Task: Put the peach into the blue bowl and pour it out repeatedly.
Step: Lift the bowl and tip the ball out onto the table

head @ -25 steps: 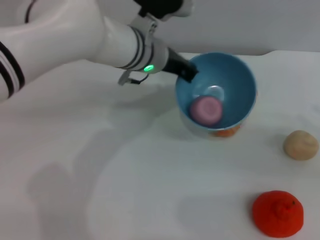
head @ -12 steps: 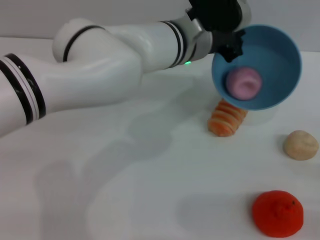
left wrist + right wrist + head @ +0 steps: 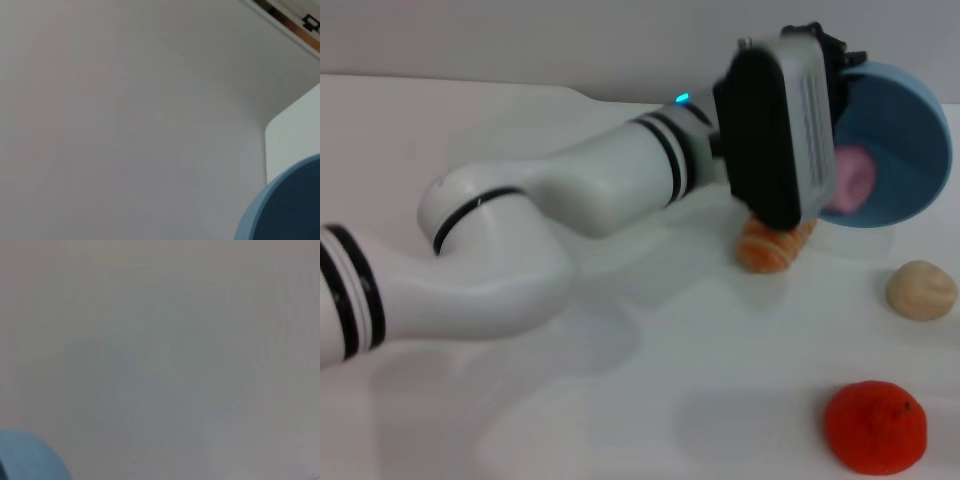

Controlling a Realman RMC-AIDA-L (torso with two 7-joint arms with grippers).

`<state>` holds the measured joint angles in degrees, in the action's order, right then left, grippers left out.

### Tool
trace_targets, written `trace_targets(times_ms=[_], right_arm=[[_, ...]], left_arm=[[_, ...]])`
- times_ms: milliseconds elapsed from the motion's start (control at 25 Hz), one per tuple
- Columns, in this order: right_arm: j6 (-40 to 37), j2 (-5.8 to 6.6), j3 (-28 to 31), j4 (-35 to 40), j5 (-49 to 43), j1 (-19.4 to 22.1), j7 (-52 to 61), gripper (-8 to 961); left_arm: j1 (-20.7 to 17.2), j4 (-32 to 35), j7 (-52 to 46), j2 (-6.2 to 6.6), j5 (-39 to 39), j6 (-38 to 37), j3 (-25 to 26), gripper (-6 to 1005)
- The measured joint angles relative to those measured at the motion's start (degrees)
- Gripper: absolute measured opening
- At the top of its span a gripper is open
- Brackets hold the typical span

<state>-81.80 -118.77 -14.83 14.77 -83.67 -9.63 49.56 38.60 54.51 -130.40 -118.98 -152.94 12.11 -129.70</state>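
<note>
Held by its rim in the closed left gripper (image 3: 830, 110), the blue bowl (image 3: 905, 150) is lifted and tipped steeply. Inside it, the peach (image 3: 853, 180) has not spilled; the pour seems underway. No right gripper shows.

One blue bowl (image 3: 905, 150), one peach (image 3: 855, 180), three other toy foods (image 3: 876, 426)

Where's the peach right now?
Head view: the peach is inside the tipped, raised blue bowl at far right, above the striped orange toy.
</note>
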Motion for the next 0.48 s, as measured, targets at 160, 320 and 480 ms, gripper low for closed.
trace_targets(times_ms=[160, 320, 480], right_arm=[[0.3, 0.01, 0.0, -0.4, 0.1, -0.4, 0.0, 693], [0.4, 0.03, 0.1, -1.1, 0.8, -0.7, 0.0, 691], [0.6, 0.03, 1.1, -1.3, 0.8, -0.8, -0.1, 688]], left_arm=[[-1.9, -0.7, 8.5, -0.02, 0.0, 5.7, -3.1, 0], [-2.9, -1.4, 13.0, -0.02, 0.3, 8.5, -4.7, 0], [-3.4, -1.7, 14.2, -0.02, 0.2, 9.9, -5.3, 0]])
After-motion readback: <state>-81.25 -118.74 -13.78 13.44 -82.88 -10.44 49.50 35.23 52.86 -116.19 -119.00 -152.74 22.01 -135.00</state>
